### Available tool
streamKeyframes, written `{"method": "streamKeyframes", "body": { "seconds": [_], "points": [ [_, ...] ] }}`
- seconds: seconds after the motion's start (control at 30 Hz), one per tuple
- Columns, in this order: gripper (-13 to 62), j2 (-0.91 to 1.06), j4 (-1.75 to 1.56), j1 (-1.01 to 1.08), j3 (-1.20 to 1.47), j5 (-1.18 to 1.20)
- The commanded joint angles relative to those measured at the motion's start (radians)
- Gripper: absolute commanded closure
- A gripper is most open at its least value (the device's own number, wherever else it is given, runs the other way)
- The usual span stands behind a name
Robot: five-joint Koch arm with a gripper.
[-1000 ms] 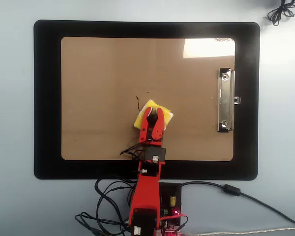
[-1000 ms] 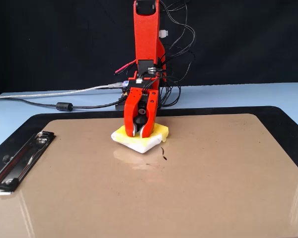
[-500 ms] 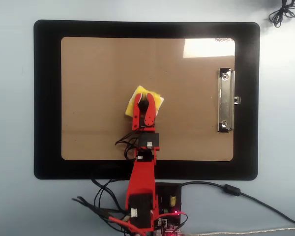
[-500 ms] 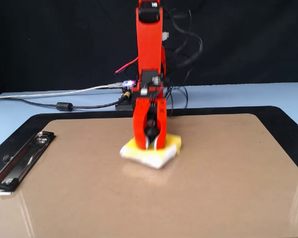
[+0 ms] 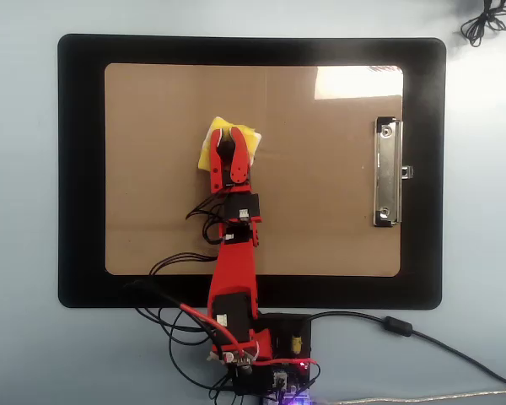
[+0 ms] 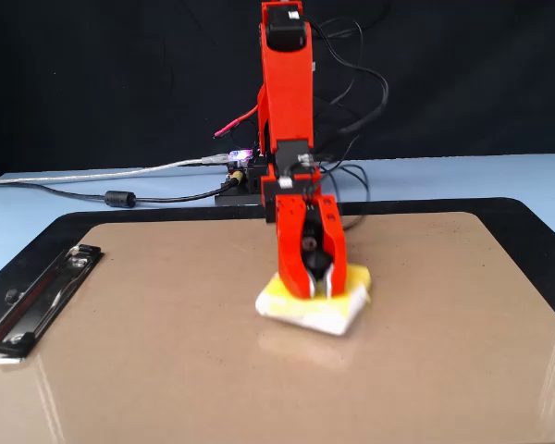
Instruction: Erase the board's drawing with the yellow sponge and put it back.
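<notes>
The yellow sponge (image 5: 254, 140) lies on the brown board (image 5: 320, 219), left of its middle in the overhead view. My red gripper (image 5: 228, 132) comes down on the sponge from above, its jaws closed on the sponge's middle. In the fixed view the gripper (image 6: 316, 289) presses the sponge (image 6: 326, 316) onto the board (image 6: 166, 361), and the sponge sits slightly tilted. No marker drawing shows anywhere on the board; the patch under the sponge and gripper is hidden.
The board's silver clip (image 5: 387, 173) is at its right short edge, at the left in the fixed view (image 6: 37, 296). The board rests on a black mat (image 5: 80, 169). My base and its cables (image 5: 270, 371) are at the near edge.
</notes>
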Motion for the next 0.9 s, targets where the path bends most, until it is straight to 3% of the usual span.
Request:
{"method": "streamKeyframes", "body": {
  "seconds": [0.0, 0.17, 0.3, 0.63, 0.87],
  "points": [
    [57.6, 0.049, -0.005, 0.011, 0.103, -0.023],
    [57.6, 0.353, -0.006, 0.017, 0.476, -0.021],
    [57.6, 0.503, 0.0, 0.015, 0.592, -0.023],
    [57.6, 0.028, 0.017, 0.063, 0.008, -0.021],
    [57.6, 0.285, 0.011, 0.072, 0.333, -0.017]
  ]
}}
